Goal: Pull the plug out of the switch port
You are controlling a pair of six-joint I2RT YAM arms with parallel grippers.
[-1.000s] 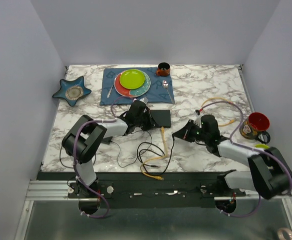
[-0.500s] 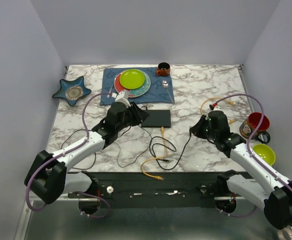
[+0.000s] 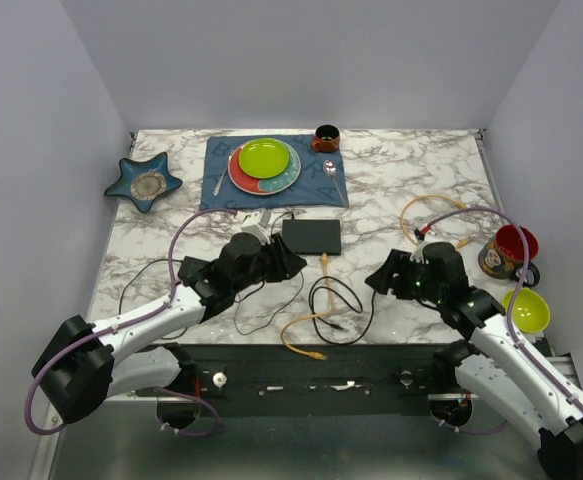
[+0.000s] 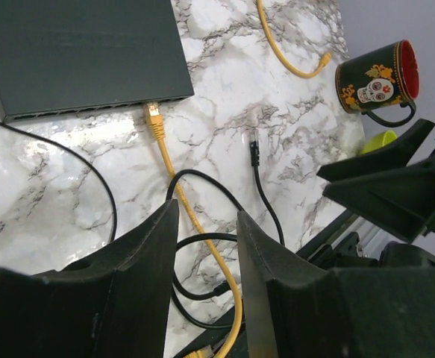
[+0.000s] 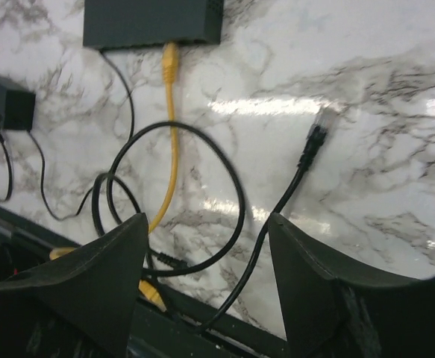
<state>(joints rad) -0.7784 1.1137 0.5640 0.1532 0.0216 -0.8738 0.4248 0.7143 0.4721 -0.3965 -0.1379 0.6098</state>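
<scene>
Flat black switch (image 3: 311,236) in the middle of the marble table (image 3: 401,170), yellow cable (image 4: 157,130) touching its socket edge, black plug (image 5: 314,138) lying loose nearby, left gripper (image 4: 202,216) and right gripper (image 5: 206,224) both open, holding nothing

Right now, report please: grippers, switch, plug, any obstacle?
Left gripper and right gripper open, empty. Thin black cable's plug lies loose, apart from flat matte-black switch. Yellow cable plugged in.

Switch (image 3: 311,236): matte black casing. Table (image 3: 401,180): glossy marble-look top. Yellow cable (image 5: 173,134): smooth sheath. Mug (image 4: 377,74): glossy glaze.
</scene>
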